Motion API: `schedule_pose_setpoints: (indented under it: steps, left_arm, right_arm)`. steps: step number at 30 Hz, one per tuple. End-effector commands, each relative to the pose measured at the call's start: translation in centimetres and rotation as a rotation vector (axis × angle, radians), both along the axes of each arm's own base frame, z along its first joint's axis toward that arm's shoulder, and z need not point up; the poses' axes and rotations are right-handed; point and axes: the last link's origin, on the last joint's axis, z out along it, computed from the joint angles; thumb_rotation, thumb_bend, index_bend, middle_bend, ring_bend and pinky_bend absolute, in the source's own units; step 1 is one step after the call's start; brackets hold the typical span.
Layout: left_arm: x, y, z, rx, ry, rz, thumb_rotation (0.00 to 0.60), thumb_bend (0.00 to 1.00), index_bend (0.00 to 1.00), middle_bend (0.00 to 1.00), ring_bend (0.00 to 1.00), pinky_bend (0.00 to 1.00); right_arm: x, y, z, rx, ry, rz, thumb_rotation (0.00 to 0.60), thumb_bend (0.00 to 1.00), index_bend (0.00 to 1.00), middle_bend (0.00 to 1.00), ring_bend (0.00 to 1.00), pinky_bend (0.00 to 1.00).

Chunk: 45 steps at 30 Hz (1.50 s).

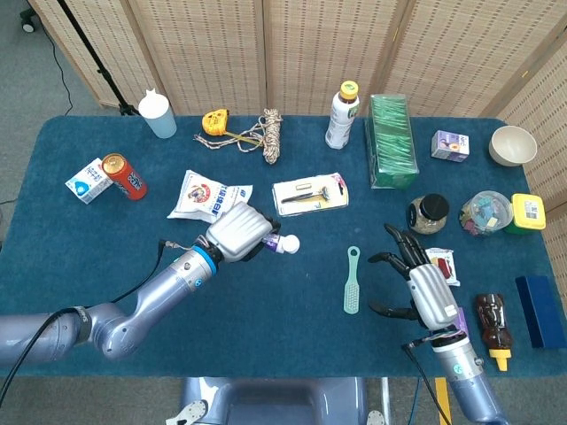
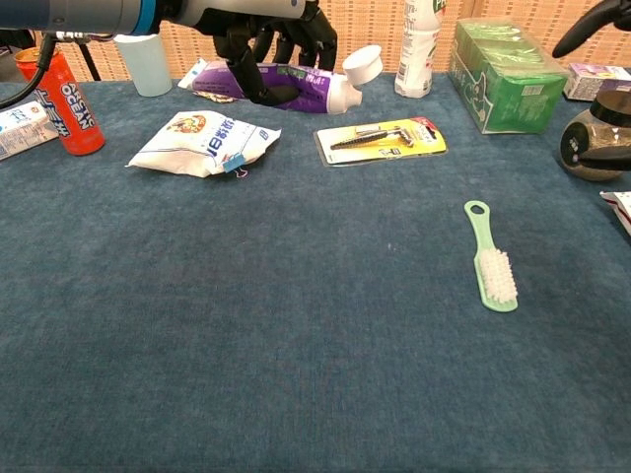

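Observation:
My left hand [image 1: 239, 233] holds a purple tube [image 2: 292, 87] with a white cap [image 1: 289, 243] in the air above the blue table [image 1: 266, 319]; the cap points right. In the chest view the left hand [image 2: 258, 30] shows at the top, above a white pouch [image 2: 202, 141]. My right hand [image 1: 421, 283] hovers open at the front right with its fingers spread and nothing in them, just right of a green brush [image 1: 353, 281]. Only its fingertips [image 2: 592, 20] reach into the chest view. A small red-and-white packet [image 1: 443, 264] lies beside it.
A razor pack [image 1: 310, 193], jar [image 1: 429, 213], green box [image 1: 392, 142] and bottle [image 1: 342, 115] stand behind. A red can [image 1: 124, 175], carton [image 1: 87, 181] and cup [image 1: 158, 113] are at the left. A brown sauce bottle [image 1: 492, 328] and blue box [image 1: 539, 310] lie front right.

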Motion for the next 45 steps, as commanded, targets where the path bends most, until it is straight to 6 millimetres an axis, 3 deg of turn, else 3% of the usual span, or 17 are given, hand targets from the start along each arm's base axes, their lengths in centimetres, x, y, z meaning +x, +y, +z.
schedule_pose_setpoints:
  steps: [1,18,23,28,38,45]
  left_arm:
    - [0.9,-0.3,-0.3,-0.003,0.022,-0.016,0.6,0.59,0.58,0.49,0.49,0.52]
    - [4.0,-0.8,-2.5,-0.016,0.07,-0.032,0.6,0.59,0.58,0.5,0.49,0.52]
    - [4.5,-0.7,-3.0,-0.015,0.074,-0.019,0.6,0.59,0.58,0.5,0.49,0.52]
    - [4.8,-0.7,-3.3,-0.014,0.069,-0.01,0.6,0.59,0.58,0.5,0.49,0.52]
    - [5.2,-0.8,-3.8,-0.006,0.081,-0.01,0.6,0.59,0.58,0.5,0.49,0.52]
    - [5.5,-1.0,-4.2,-0.003,0.087,-0.01,0.6,0.59,0.58,0.5,0.49,0.52]
  right_arm:
    - [0.3,-0.3,-0.4,0.01,-0.011,0.008,0.6,0.04,0.27,0.0,0.0,0.0]
    - [2.5,-1.5,-2.4,0.068,-0.069,0.067,0.6,0.04,0.15,0.0,0.0,0.0]
    - [2.9,-1.9,-3.0,0.083,-0.073,0.075,0.6,0.04,0.17,0.0,0.0,0.0]
    - [3.1,-2.1,-3.4,0.089,-0.068,0.085,0.6,0.04,0.3,0.0,0.0,0.0]
    - [3.6,-2.6,-3.9,0.107,-0.066,0.089,0.6,0.04,0.21,0.0,0.0,0.0]
    - [4.0,-3.2,-4.2,0.117,-0.059,0.097,0.6,0.04,0.2,0.0,0.0,0.0]
